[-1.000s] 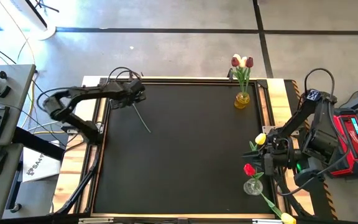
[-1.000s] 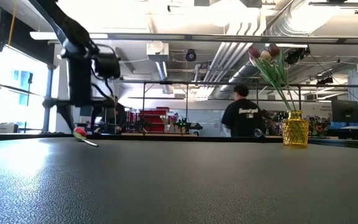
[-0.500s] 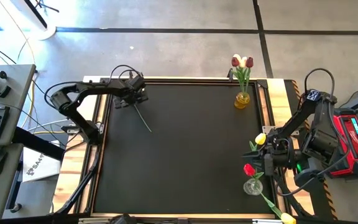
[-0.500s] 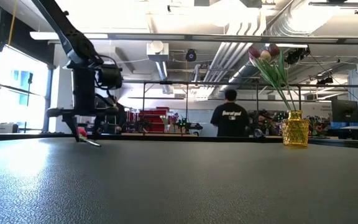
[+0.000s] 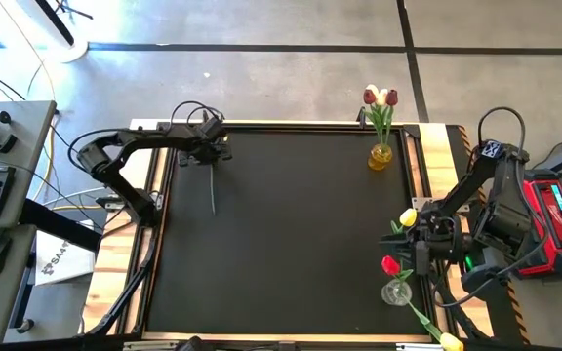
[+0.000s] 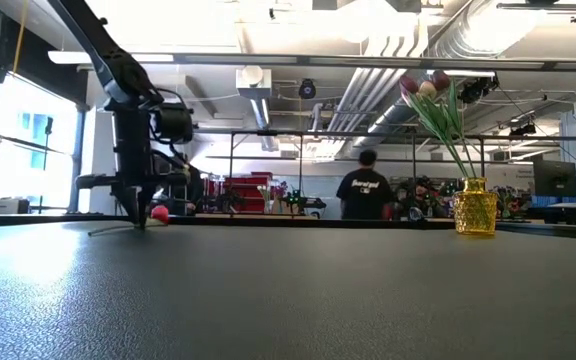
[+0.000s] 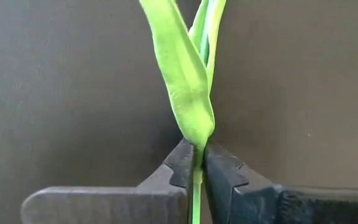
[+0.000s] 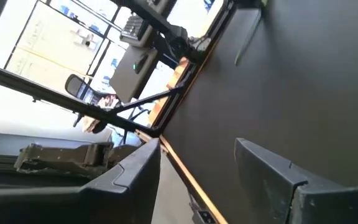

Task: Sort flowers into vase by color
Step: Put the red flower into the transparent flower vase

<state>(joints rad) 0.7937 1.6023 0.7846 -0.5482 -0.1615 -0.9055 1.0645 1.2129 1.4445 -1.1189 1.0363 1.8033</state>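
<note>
Swung round since the earlier frame, the thin green-stemmed red tulip (image 5: 212,191) is now pinched in the clenched left gripper (image 7: 199,163) — high on the stem, for lifting. Beyond it lies the black mat (image 5: 291,244); the right gripper (image 8: 197,168) waits, spread, empty.

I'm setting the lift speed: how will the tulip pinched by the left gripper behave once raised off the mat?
The tulip will probably droop and sway: its stem looks long and thin, and the left gripper, shut, pinches it just under a soft leaf. It's likely very light. It might twist or slip in the narrow fingers.
</note>
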